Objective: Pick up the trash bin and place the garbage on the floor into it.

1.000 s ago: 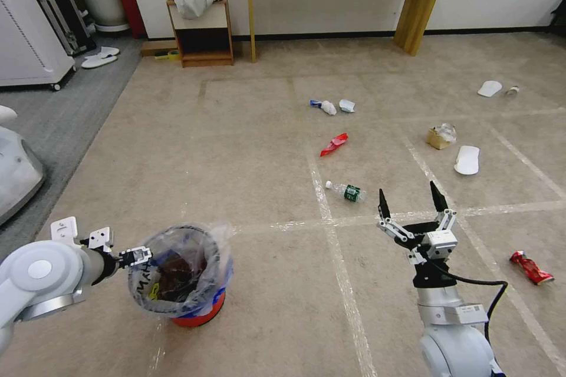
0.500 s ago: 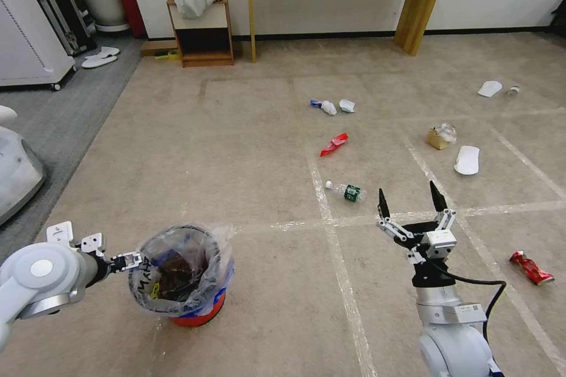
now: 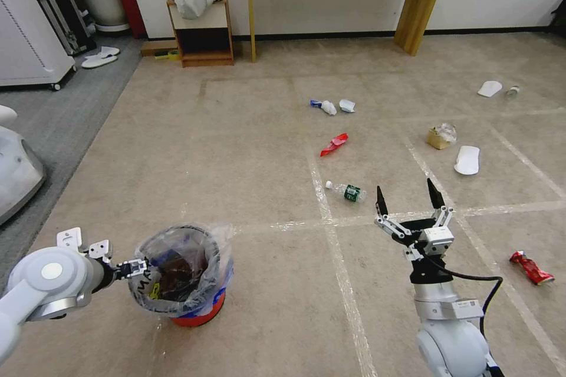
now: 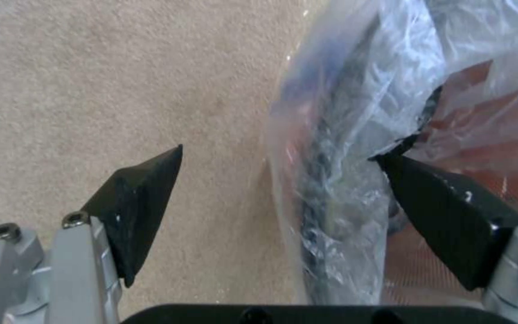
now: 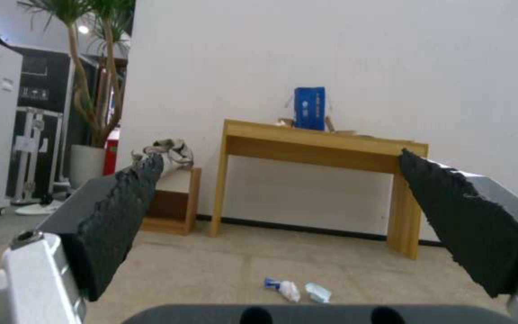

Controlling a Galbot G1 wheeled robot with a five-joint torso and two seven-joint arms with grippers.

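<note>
The left gripper (image 4: pixel 277 155) stands spread wide astride the rim of the trash bin (image 3: pixel 197 306), one finger outside, one inside the plastic liner (no grip closed). The right gripper (image 3: pixel 408 197) is raised, wide open, holding nothing. Ahead of it lie one green-labelled bottle (image 3: pixel 346 191), one red wrapper (image 3: pixel 333 144), two white slippers (image 3: pixel 467 159); beside it, one crushed can (image 3: pixel 531 267).

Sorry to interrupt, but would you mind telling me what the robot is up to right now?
The left end effector is open around the rim of the trash bin, one finger outside, the other inside the plastic liner. The bin stands on the floor. The right end effector is open and empty, raised above the carpet. The green-labelled bottle, red wrapper and crushed can lie on the floor.
</note>
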